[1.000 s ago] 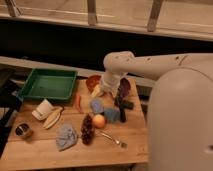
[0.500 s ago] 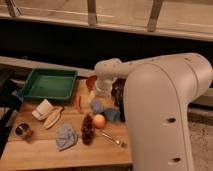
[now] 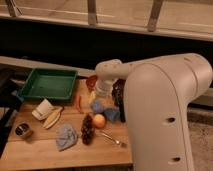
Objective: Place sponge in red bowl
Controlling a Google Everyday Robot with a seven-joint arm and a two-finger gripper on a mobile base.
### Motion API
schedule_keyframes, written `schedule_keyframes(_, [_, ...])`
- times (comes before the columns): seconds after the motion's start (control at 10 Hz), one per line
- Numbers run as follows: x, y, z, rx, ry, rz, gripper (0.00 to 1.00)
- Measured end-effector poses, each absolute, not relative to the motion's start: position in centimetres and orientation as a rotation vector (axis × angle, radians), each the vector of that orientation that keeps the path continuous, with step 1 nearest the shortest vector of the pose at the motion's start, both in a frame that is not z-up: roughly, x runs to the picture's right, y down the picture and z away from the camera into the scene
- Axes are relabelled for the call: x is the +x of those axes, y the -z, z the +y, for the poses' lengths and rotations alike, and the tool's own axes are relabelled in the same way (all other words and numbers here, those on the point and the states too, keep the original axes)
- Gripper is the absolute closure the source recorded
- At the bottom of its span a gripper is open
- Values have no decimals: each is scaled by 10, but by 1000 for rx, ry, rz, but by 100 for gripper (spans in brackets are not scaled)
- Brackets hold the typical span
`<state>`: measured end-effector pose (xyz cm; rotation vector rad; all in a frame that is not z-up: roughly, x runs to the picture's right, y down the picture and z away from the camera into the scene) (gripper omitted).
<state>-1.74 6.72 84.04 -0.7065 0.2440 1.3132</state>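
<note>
The red bowl stands at the back of the wooden table, partly hidden by my white arm. A blue blocky piece that looks like the sponge lies on the table below my gripper, with a second blue piece to its left. The dark gripper hangs just right of the bowl, above the blue pieces, half hidden by the arm's large white shell. I cannot tell whether it holds anything.
A green tray sits back left. An orange, dark grapes, a spoon, a blue-grey cloth, a banana, a tipped white cup, a tin and a red chili lie around.
The arm has swung closer to the camera and now covers the right side of the table. The gripper stays near the bowl and blue pieces. The objects have not moved.
</note>
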Motion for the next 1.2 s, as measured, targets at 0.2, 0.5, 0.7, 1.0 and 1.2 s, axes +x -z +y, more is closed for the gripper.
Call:
schedule_keyframes(0.2, [-24,-845,70,-716,-1302,231,26])
schedule_keyframes(0.5, [-56,-868,75,-725,-1270,202,26])
schedule_keyframes(0.7, [-58,-875,85,-724,-1265,194,26])
schedule_keyframes(1.0, [-63,-886,101,-678,-1259,214,26])
schedule_keyframes(1.2, [-60,-891,102,-631,-1251,234,26])
